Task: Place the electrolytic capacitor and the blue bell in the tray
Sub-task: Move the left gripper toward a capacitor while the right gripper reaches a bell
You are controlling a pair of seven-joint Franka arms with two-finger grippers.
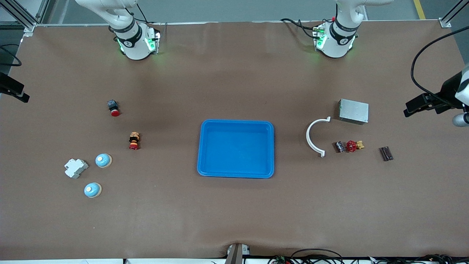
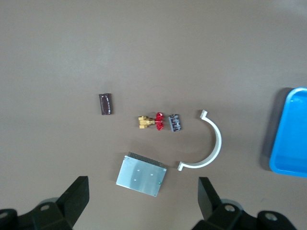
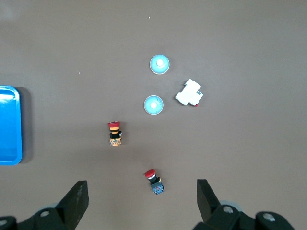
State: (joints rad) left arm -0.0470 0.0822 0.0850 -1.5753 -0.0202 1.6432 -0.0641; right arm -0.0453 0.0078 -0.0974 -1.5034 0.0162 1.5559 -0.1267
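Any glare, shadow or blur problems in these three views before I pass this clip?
Front view: even light, soft shadows under the arms, mild sheen inside the shallow bright blue plastic tray, green glow at both arm bases. Left wrist view: slightly soft; the small dark cylindrical component lacks fine detail. Right wrist view: the two round light-blue bells are clear, with no glare.

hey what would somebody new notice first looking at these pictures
The bright blue tray in the middle of the table, still empty. Toward the right arm's end sit two blue bells beside a white block; toward the left arm's end, a white curved bracket and a grey metal box.
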